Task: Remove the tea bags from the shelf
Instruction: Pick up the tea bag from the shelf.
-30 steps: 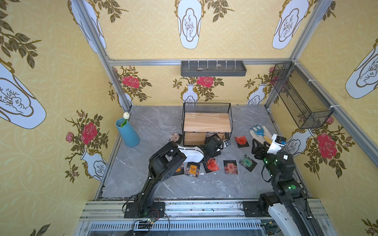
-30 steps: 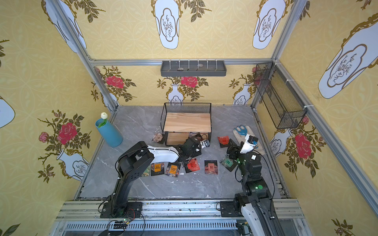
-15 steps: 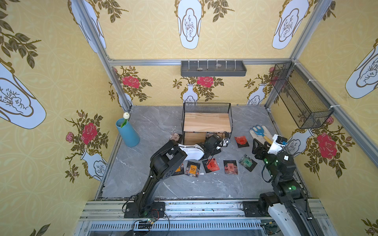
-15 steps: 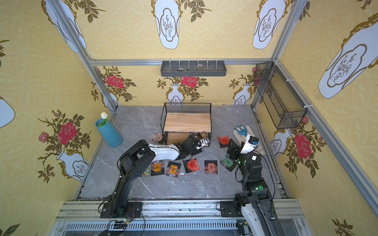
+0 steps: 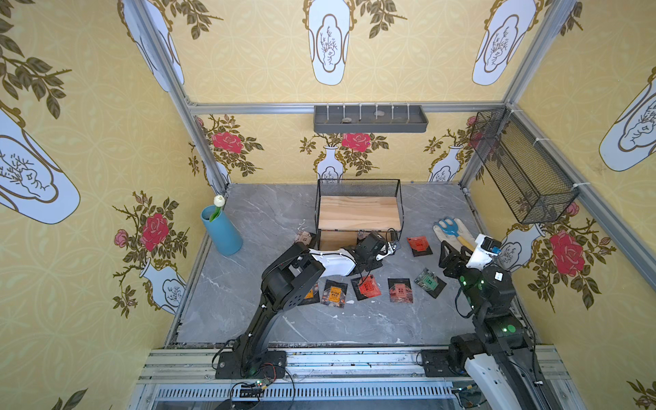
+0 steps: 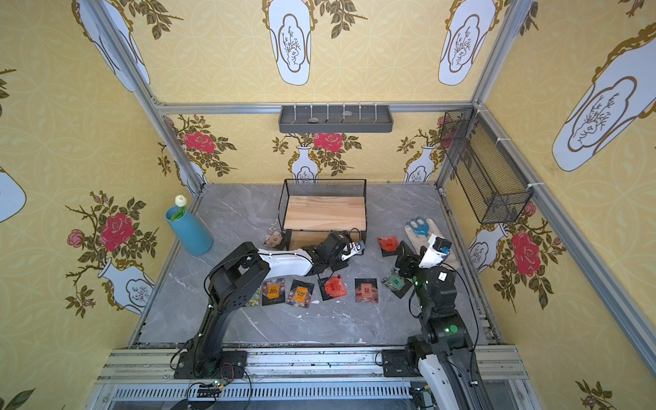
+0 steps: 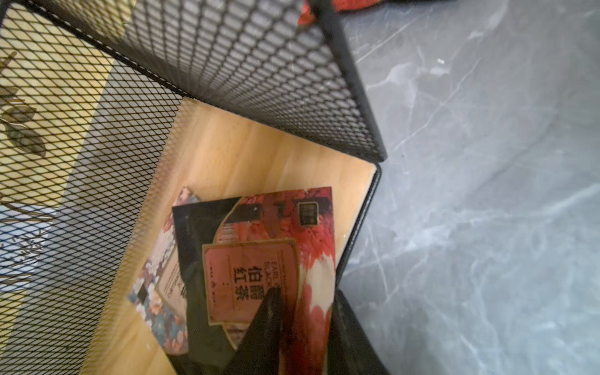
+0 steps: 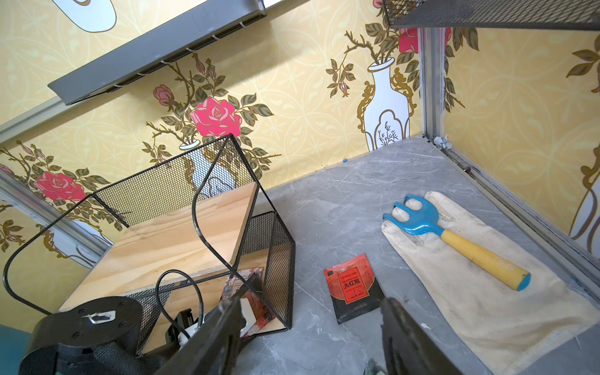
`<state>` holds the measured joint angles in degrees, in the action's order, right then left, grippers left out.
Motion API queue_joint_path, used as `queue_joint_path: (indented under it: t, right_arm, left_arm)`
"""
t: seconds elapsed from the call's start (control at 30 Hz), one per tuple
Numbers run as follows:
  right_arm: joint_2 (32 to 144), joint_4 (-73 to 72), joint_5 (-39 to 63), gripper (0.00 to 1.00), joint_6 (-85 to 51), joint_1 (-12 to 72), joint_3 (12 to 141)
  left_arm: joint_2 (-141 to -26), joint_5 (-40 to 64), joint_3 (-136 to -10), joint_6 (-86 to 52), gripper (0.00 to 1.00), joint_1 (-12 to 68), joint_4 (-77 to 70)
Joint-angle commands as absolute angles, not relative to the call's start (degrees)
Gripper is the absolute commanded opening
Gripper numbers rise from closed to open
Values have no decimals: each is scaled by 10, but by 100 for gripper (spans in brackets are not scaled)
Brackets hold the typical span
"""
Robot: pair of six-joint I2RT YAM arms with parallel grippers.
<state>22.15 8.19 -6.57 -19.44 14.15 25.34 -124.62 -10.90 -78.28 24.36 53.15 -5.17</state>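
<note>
So, nearest the rail, a row of tea bags (image 5: 367,287) lay flat on the worktop (image 5: 220,301). Left to right: an orange bag (image 6: 273,291) right against the left arm (image 5: 284,280), a second orange bag (image 6: 301,293), a red bag (image 6: 333,287), a maroon bag (image 6: 366,290) and a green bag (image 6: 394,282) next to the right arm (image 5: 486,284).

A bit farther back, the right gripper (image 8: 310,303) hung over the worktop to the right of the shelf (image 5: 358,213). Its jaws were wide apart with nothing in them, and a lone red bag (image 8: 354,289) lay flat just ahead of it. Right of that, a rake (image 8: 480,256) rested on a glove (image 8: 454,302) by the right wall.

The left arm was stretched out low, with the left gripper (image 7: 306,295) poked into the right front corner of the shelf's lower board (image 7: 243,152). Two bags were on that board: a top bag (image 7: 269,253), red and black, overlapping a floral bag (image 7: 159,292). The jaws were mostly closed with the top bag's edge between them, but honestly I couldn't tell if they actually pinched it. A beige bag (image 5: 304,238) lay on the worktop at the shelf's left front corner.

Over on the left stood a blue vase (image 5: 222,232) with a white flower (image 5: 219,200). A grey tray (image 5: 369,122) hung on the far wall and a wire basket (image 5: 521,170) on the right wall.
</note>
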Motion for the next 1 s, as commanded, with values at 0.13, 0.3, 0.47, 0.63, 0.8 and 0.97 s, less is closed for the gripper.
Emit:
queue_joint_path:
  t: [0.13, 0.3, 0.47, 0.63, 0.8, 0.97]
  right_arm:
    - [218, 75, -73, 72, -198, 141, 256]
    - [218, 75, -71, 72, -199, 141, 254]
    - [219, 75, -70, 72, -198, 142, 254]
    - [221, 74, -68, 72, -198, 141, 255]
    - [222, 73, -69, 72, -196, 141, 255]
    - [228, 69, -69, 72, -197, 141, 255]
  left_arm:
    - [-1235, -106, -772, 225, 15, 530, 31]
    - [-1210, -116, -763, 219, 8, 530, 30]
    - [-1197, -142, -758, 222, 3, 535, 23]
    - [-1188, -177, -755, 226, 0, 536, -4]
    - [-1186, -191, -753, 234, 1, 536, -22]
    - [-1180, -204, -750, 237, 0, 536, -32]
